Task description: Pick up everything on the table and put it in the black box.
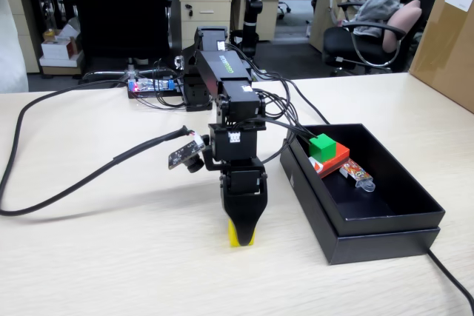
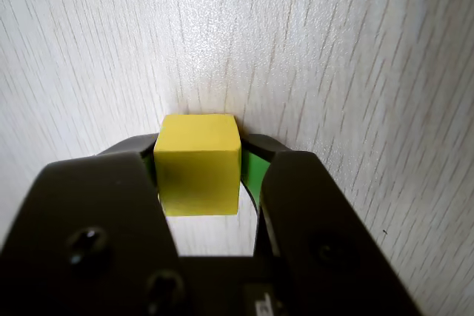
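Gripper (image 2: 198, 155) clamped on yellow cube (image 2: 198, 163), low over the table (image 1: 111, 257).
Farther right in the fixed view, black box (image 1: 385, 238) holding green cube (image 1: 323, 146) atop red block (image 1: 335, 160), beside a packet (image 1: 357, 175).

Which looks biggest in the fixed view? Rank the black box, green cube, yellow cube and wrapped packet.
1. black box
2. green cube
3. wrapped packet, close to the green cube, so unsure
Unranked: yellow cube, mostly hidden by the gripper, and nearer the camera.
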